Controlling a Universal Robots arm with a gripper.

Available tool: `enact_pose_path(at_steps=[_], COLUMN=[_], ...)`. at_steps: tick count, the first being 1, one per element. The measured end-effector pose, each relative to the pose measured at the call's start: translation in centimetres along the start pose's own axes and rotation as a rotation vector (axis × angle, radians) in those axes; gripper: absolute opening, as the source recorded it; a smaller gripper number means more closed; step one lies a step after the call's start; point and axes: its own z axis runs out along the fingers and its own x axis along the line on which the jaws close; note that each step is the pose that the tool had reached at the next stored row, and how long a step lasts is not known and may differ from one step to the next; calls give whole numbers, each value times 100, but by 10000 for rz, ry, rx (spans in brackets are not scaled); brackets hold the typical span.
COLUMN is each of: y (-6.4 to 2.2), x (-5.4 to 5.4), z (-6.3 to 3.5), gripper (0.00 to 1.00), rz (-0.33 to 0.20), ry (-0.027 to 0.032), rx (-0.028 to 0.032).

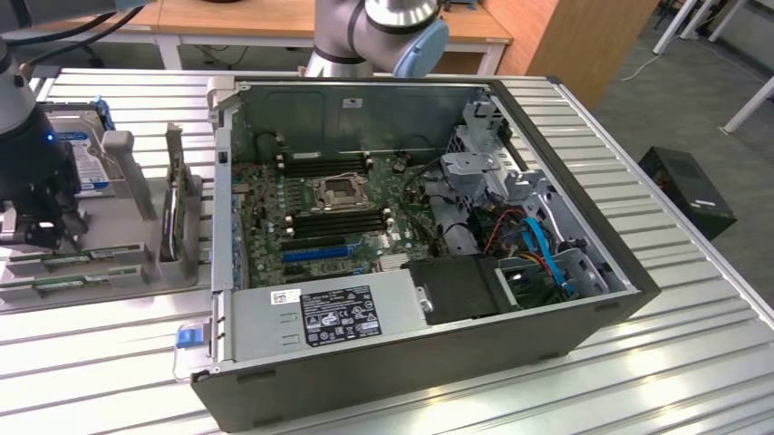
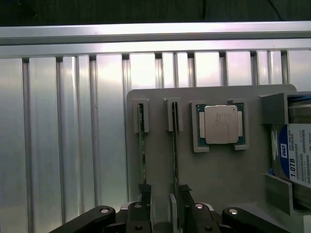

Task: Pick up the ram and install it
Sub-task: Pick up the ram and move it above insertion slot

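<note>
The ram (image 2: 174,145) stands on edge in a slot of the grey holder (image 2: 218,179), not lifted. A second stick (image 2: 141,145) stands in the next slot, just beside it. The gripper (image 2: 164,188) is released, its fingers spread to either side of the ram's near end; contact cannot be confirmed. A processor (image 2: 221,124) sits in its holder pocket, with a hard drive (image 2: 296,155) beyond. In the exterior view, the open case (image 1: 362,390) lies on the table (image 1: 677,362), right of the holder, its memory slots (image 1: 344,217) exposed.
</note>
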Motion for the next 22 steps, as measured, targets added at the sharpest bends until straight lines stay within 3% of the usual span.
enact_pose_path(at_steps=[11,22], y=[-8,-9], x=[122,126], z=[-5,45], gripper=[36,36], rz=[-1,1], ry=[1,0], rx=[0,0])
